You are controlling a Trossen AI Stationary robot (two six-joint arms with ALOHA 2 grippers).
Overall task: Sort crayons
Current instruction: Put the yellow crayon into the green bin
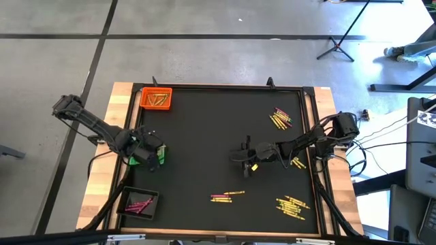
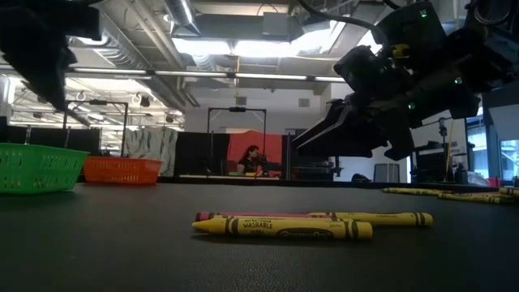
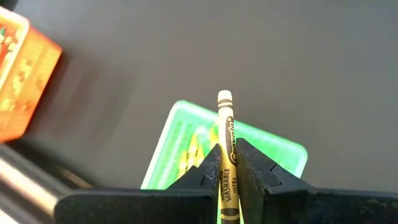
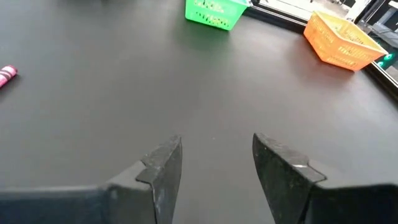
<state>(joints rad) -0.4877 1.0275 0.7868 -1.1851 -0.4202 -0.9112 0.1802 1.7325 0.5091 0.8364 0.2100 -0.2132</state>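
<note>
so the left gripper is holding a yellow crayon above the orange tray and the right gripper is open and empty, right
Not quite: the tray is wrong. The left wrist view shows the left gripper shut on a yellow crayon above the green tray, with the orange tray off to one side. The right gripper is open and empty.

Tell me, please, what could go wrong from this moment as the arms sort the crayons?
The left gripper pinches a yellow crayon near one end, above the green tray; released tilted, it might bounce off the rim onto the mat. The right gripper hangs open over bare mat, a small yellow piece beside it in the high view; it could close on nothing. The crayons by the front edge lie touching, so a grasp there may drag a neighbour.
</note>
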